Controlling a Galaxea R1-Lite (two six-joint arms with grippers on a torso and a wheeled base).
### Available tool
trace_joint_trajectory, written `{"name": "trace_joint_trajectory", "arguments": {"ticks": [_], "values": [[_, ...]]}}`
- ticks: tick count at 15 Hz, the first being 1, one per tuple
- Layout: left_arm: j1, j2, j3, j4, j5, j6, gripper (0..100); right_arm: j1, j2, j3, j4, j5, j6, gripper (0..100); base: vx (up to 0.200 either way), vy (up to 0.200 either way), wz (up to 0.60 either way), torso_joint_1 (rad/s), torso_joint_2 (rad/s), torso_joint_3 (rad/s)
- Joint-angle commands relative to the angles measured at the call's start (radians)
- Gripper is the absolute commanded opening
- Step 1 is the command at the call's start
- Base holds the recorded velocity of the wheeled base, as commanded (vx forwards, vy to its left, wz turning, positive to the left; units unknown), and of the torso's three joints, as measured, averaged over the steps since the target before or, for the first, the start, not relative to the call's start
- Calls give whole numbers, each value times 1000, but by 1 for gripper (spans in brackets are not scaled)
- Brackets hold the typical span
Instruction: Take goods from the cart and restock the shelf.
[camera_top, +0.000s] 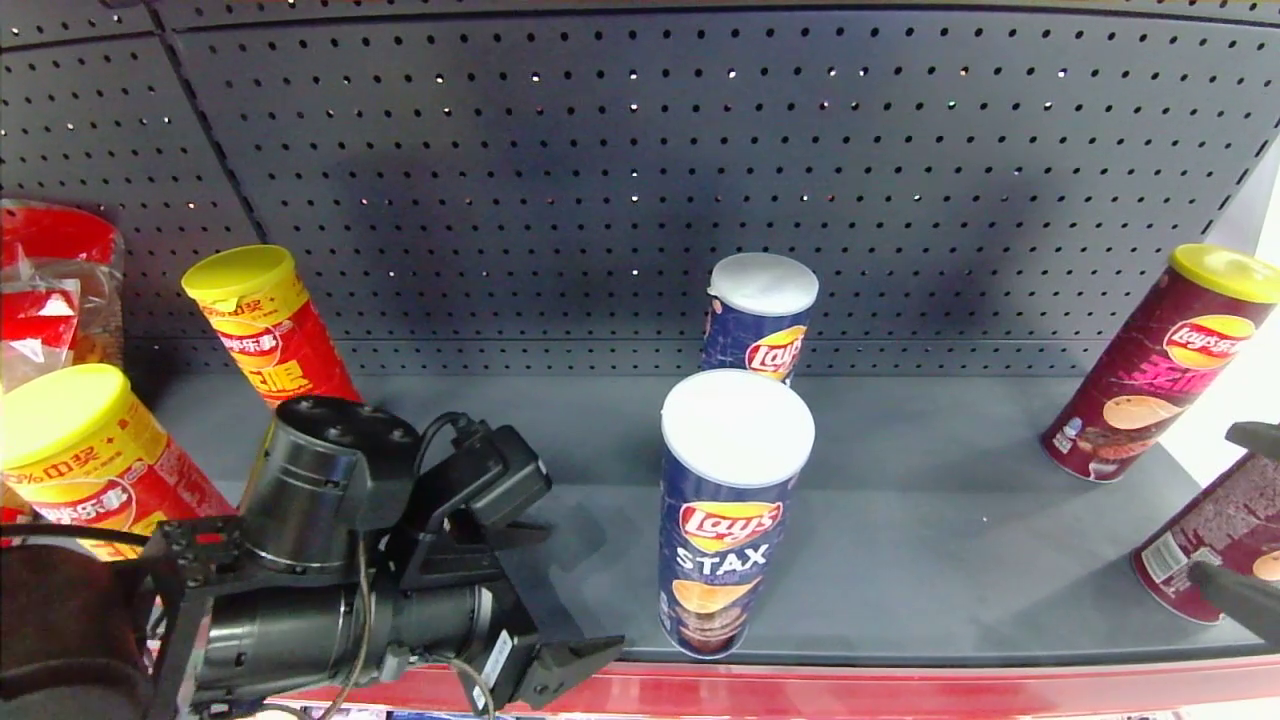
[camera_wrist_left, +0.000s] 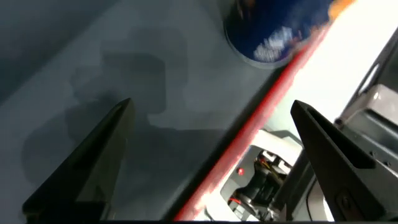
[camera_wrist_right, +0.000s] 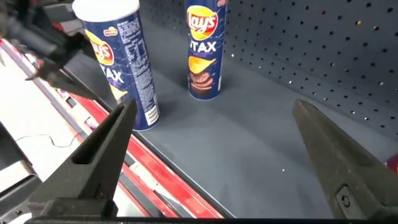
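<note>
The front blue can (camera_top: 735, 510) stands upright at the lip of the shelf (camera_top: 920, 520), with the left gripper (camera_top: 562, 595) spread wide and empty just beside it; it is probably light, stiff and slick-walled, so take it squarely mid-body.

Shelf (camera_top: 920, 500): centre can (camera_top: 735, 510) at front edge, second can (camera_top: 760, 320) behind it, left can (camera_top: 265, 325) and right can (camera_top: 1160, 365) well apart to either side.

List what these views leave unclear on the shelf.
- Nearer maroon can: head view, cut off by the right edge.
- Red bag: head view, cut off by the left edge.
- Front blue can: left wrist view, blurred and cut off by the frame edge.
</note>
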Motion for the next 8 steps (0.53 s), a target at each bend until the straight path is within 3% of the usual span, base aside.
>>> {"name": "trace_joint_trajectory", "arguments": {"ticks": [1, 8], "values": [[-5, 53, -37, 0, 1, 0, 100, 0, -20, 2, -1, 0, 0, 100, 0, 0, 0, 0, 0, 0], [-18, 131, -114, -1, 1, 2, 100, -7, -29, -4, -1, -11, 1, 100, 0, 0, 0, 0, 0, 0]]}}
